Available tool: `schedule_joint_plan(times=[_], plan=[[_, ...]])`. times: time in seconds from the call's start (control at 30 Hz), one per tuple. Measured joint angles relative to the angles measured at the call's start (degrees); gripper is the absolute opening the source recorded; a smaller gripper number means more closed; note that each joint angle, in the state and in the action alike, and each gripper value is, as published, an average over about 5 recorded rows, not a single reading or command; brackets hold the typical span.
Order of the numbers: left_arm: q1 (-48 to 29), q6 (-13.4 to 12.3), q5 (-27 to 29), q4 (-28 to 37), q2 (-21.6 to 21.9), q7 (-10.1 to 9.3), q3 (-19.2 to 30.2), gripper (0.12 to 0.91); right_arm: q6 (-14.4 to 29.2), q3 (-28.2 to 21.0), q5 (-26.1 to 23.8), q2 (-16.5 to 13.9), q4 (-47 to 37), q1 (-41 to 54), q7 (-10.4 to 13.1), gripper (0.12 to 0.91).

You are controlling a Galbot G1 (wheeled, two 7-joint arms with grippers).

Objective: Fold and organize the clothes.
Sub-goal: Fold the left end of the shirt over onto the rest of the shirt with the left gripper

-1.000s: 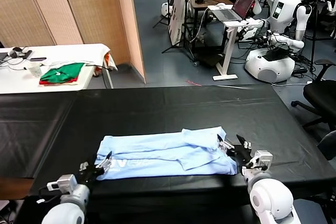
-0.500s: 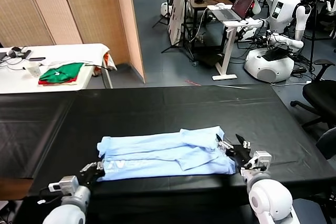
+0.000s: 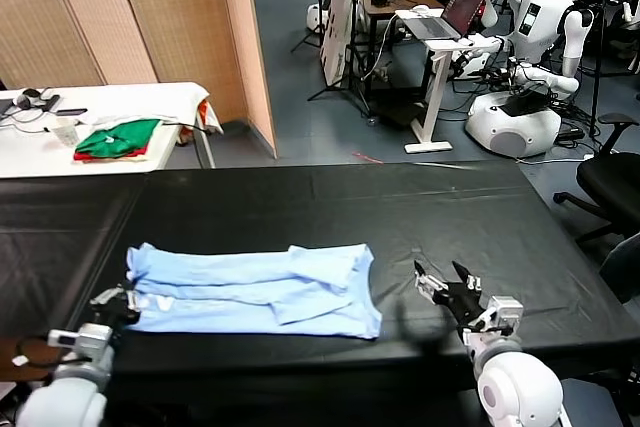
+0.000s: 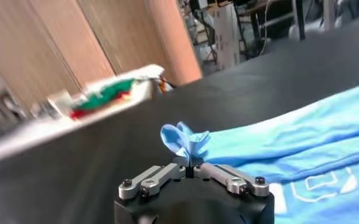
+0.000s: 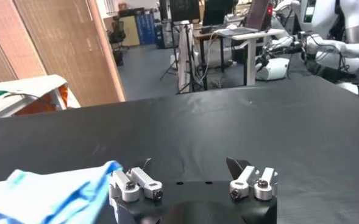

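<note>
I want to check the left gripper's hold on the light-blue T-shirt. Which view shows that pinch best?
The left wrist view: the left gripper is shut on a bunched fold of the T-shirt. The head view shows the whole shirt but the pinch only small. The right wrist view shows just a shirt edge.

The left gripper [image 3: 118, 299] sits low at the near left corner of the T-shirt [image 3: 250, 287], its jaws pinched tight on a bunched bit of the fabric's edge, the wrist reaching forward just above the surface [image 3: 330, 207]. The right gripper [image 3: 447, 285] rests well apart from the T-shirt's right end, jaws spread wide with nothing between them, wrist level and pointing forward.
</note>
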Motion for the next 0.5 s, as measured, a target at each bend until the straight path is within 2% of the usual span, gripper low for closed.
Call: schedule_joint_plan(times=[0.2, 0.4, 0.5], plan=[[0.37, 3.34, -6.64, -4.26, -2.59, -2.01, 3.22, 0.169, 0.45, 0.76, -1.77, 1.09, 0.46, -1.04, -0.11, 0.907], [-1.28, 7.11, -16.50, -8.36, -7.55, -4.80, 10.33, 0.169, 1.02, 1.99, -3.99, 2.18, 1.26, -3.11, -0.61, 0.907], [-2.89, 7.80, -19.47, -8.86, -9.85, -5.41, 14.24, 0.169, 1.22, 2.79, -4.36, 2.57, 1.55, -4.19, -0.70, 0.907]])
